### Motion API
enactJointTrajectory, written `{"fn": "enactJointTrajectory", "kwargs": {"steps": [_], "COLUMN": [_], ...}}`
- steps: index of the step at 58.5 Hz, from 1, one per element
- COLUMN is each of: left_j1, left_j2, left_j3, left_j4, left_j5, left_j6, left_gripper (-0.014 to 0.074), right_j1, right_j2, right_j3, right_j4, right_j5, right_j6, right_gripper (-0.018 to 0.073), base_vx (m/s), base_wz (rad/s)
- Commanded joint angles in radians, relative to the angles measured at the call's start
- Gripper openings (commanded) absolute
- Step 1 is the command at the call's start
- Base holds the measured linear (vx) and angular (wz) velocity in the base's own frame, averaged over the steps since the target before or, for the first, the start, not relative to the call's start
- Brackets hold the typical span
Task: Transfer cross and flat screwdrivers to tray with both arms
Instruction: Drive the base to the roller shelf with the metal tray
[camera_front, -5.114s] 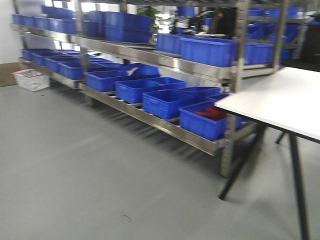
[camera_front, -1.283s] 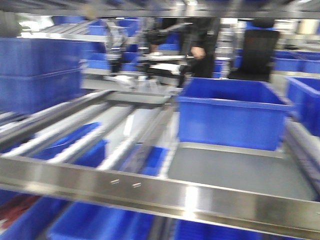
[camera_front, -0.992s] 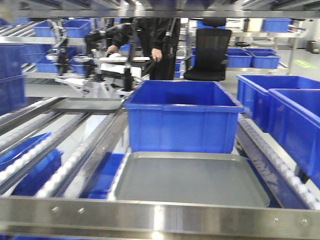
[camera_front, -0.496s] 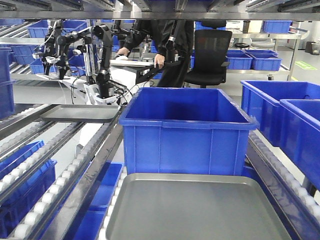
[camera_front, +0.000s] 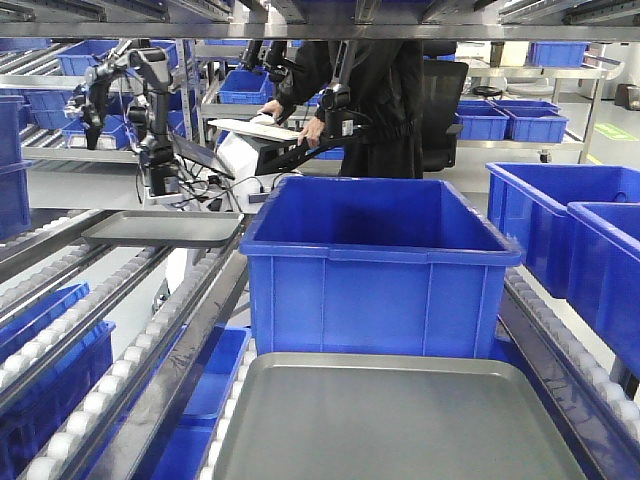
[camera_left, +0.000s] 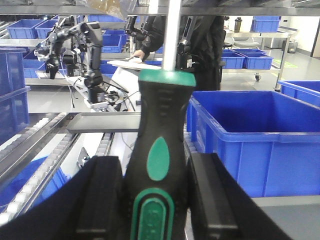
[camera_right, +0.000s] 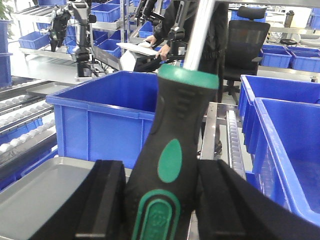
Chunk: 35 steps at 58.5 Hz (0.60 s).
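1. Left gripper (camera_left: 156, 197) is shut tight on a screwdriver (camera_left: 161, 120), one finger on each side of the fat black and green handle. The silver shaft points straight up.
2. Right gripper (camera_right: 160, 200) holds the other screwdriver (camera_right: 179, 115) the same way, with its shaft leaning a little.
3. Neither tool is in the grey metal tray (camera_front: 400, 420) yet. The tray lies low and in front, just before a big blue crate (camera_front: 380, 250).
4. What could go wrong: the tray is flat with a low rim. A round handle let go from high up could bounce or roll off the edge.
5. The long shafts stick up. I think they could bump the shelf beam (camera_front: 320, 30) overhead if an arm lifts.
6. The blue crate is close behind the tray. A reach too far could drop a tool in there.
7. The two arms aim for one tray, so they could knock each other if they come down too close together.
8. Count: two screwdrivers, alike, and I cannot tell which is the cross one. Two grippers, one tool each.
9. Two grey trays show: the near one and a second tray (camera_front: 160, 228) farther back on the left.
10. Three blue crates are close by, and many more stand far off. One person (camera_front: 370, 90) stands at the back.
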Motion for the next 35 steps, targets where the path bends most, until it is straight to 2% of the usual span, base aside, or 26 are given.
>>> {"fn": "enactJointTrajectory", "kwargs": {"steps": [1,35], "left_j1": [-0.001,-0.001], "left_j2": [0.002,0.002], "left_j3": [-0.023,-0.023], "left_j4": [-0.002,-0.002], "left_j5": [-0.095,-0.12], "left_j6": [0.0,0.0], "left_gripper": [-0.0003,-0.0003], "right_j1": [-0.001,-0.001], "right_j2": [0.01,0.01], "right_j3": [-0.028,-0.028], "right_j4": [0.0,0.003], "right_j5": [-0.105,-0.122], "right_j6": [-0.005,0.0], "right_gripper": [-0.0008,-0.0008], "base_vx": [0.0,0.0], "base_wz": [0.0,0.0]}}
